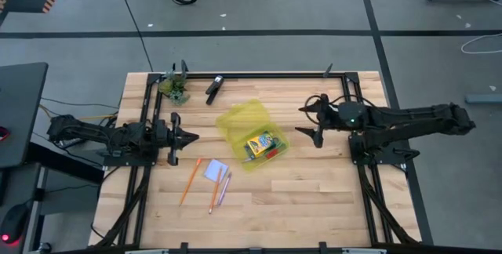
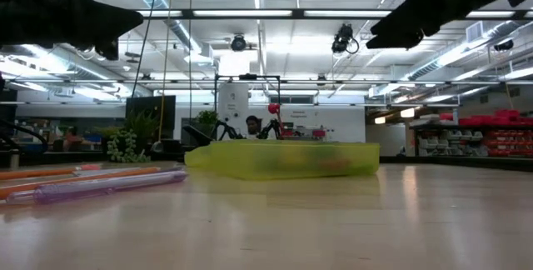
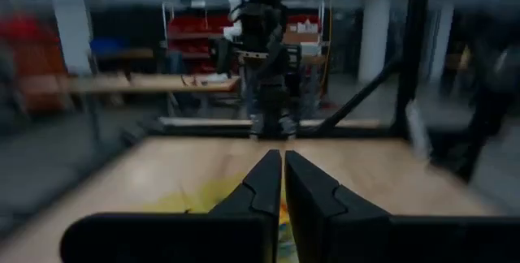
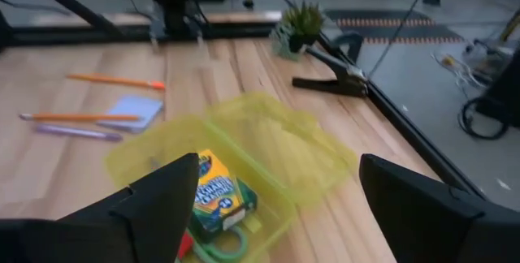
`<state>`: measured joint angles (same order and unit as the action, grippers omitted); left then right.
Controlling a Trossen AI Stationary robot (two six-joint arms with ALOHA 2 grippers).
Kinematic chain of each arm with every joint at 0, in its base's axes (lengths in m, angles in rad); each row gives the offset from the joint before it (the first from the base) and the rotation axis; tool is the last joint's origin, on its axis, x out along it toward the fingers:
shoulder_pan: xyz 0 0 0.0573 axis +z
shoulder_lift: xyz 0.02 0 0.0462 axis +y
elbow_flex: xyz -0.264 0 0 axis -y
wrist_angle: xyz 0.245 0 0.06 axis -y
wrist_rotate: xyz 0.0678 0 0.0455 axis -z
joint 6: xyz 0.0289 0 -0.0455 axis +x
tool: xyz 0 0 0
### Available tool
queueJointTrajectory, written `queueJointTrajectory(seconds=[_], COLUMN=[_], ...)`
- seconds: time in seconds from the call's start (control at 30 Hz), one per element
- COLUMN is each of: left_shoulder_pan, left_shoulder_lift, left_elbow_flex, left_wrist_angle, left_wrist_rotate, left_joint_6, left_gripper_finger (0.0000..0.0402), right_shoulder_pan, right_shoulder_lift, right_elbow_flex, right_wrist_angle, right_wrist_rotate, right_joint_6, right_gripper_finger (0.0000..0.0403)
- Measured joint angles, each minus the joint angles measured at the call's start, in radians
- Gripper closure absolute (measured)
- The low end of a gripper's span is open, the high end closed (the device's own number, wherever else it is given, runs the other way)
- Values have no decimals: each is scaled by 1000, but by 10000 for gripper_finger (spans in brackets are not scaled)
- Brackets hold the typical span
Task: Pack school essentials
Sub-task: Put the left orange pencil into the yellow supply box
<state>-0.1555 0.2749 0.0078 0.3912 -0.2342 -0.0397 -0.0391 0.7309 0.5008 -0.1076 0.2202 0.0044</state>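
Note:
A translucent yellow case (image 1: 251, 135) lies open mid-table, its lid (image 1: 241, 117) folded back. Inside it sit the crayon box (image 4: 215, 194), the green-handled scissors (image 4: 221, 243) and a red eraser (image 4: 185, 247). A pale blue note pad (image 1: 216, 171), two orange pencils (image 1: 190, 180) (image 1: 214, 197) and a pink pencil (image 1: 225, 187) lie flat on the wood, nearer than the case. My right gripper (image 1: 303, 121) hovers open to the right of the case, above table height. My left gripper (image 1: 188, 137) is shut, raised at the left, pointing toward the case.
A black stapler (image 1: 213, 89) and a small potted plant (image 1: 176, 88) stand at the far left of the table. A dark frame (image 1: 259, 74) runs along the far edge and both sides. Bare wood stretches along the near edge.

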Motion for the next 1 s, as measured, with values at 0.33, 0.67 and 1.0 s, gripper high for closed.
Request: queueJointTrajectory(seconds=[0.33,0.67,1.0], left_shoulder_pan=[1,2,2], left_shoulder_lift=[0,0,0], left_elbow_flex=[0,0,0], left_wrist_angle=[0,0,-3], left_wrist_rotate=[-1,-12,-13], left_joint_6=[-177,-215,-238], left_gripper_finger=[375,385,389], right_shoulder_pan=[0,-22,-139], right_shoulder_lift=[-205,-322,-398], right_elbow_flex=[-179,-371,-494], right_wrist_angle=[108,308,397], right_wrist_rotate=[-51,-97,-218], right_joint_6=[36,50,45], right_gripper_finger=[92,136,194])
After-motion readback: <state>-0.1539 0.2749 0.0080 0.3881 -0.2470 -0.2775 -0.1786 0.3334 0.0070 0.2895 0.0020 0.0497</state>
